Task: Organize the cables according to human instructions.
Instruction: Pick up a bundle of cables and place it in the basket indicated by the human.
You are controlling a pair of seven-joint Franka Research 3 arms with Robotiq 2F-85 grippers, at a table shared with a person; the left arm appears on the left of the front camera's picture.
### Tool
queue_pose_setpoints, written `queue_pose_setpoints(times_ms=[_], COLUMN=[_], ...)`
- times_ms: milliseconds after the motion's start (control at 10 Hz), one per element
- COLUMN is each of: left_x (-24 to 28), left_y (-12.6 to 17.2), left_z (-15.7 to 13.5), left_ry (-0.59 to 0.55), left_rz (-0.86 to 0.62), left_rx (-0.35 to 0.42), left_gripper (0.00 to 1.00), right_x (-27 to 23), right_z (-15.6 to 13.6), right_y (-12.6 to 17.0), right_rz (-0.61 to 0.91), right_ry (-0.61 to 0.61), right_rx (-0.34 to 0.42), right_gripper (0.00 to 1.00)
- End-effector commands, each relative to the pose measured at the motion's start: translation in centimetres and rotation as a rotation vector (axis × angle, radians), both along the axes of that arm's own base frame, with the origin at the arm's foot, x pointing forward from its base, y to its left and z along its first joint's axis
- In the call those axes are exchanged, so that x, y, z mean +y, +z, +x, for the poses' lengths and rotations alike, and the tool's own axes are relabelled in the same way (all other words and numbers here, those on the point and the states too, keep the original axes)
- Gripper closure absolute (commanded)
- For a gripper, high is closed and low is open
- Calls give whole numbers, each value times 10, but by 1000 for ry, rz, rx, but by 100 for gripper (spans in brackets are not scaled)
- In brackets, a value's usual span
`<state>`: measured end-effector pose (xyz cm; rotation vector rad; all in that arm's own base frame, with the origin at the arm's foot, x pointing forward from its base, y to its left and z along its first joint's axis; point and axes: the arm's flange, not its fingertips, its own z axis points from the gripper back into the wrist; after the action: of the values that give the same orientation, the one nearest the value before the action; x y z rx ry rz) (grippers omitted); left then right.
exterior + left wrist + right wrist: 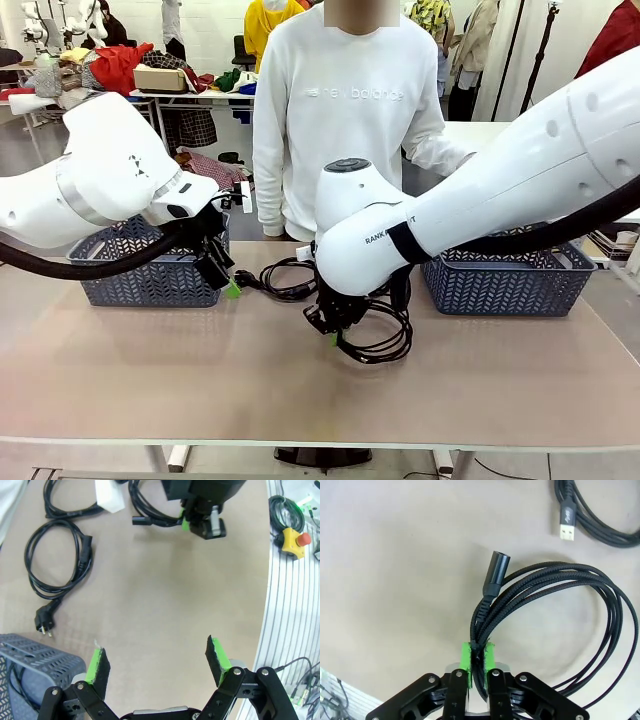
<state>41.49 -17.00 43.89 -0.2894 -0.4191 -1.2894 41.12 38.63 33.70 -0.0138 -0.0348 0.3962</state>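
Your right fingers [465, 663] pinch the braided cable [555, 577]; left fingers [98, 663] gape wide, empty. Next, lift it off the table [150, 370].

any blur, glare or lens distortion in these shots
Front view: even light, no glare, sharp. Left wrist view: wide lens bows the ribbed metal table edge. Right wrist view: crisp weave on the coiled black braided cable, soft shadows beside it.

Finish notes. The bench [395, 555] is matt beige, smooth, faintly mottled. The braided cable [560, 575] has a woven cloth sheath, matt and rough; its barrel end, 12 o'clock from the jaws, is smooth black plastic. The USB plug [565, 531], at 1 o'clock, is bright metal. The cord [86, 545] has a smooth rubbery jacket. The basket [150, 280] is perforated grey plastic.
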Motion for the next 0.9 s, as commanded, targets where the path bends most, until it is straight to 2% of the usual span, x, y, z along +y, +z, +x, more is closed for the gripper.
queue_pose_setpoints(times_ms=[0,300,600,800], left_x=[2,2,2,2], left_y=[1,1,1,1], left_z=[2,2,2,2], left_ry=[4,4,4,4], left_rz=[-1,-1,-1,-1], left_rx=[-3,-3,-3,-3], left_gripper=[0,0,0,0], right_x=[-13,-52,-98,-127], right_z=[-12,-15,-4,9], right_y=[23,66,117,145], right_rz=[-12,24,-16,-57], right_ry=[58,353,591,676], right_rx=[-12,24,17,27], right_gripper=[97,97,97,97])
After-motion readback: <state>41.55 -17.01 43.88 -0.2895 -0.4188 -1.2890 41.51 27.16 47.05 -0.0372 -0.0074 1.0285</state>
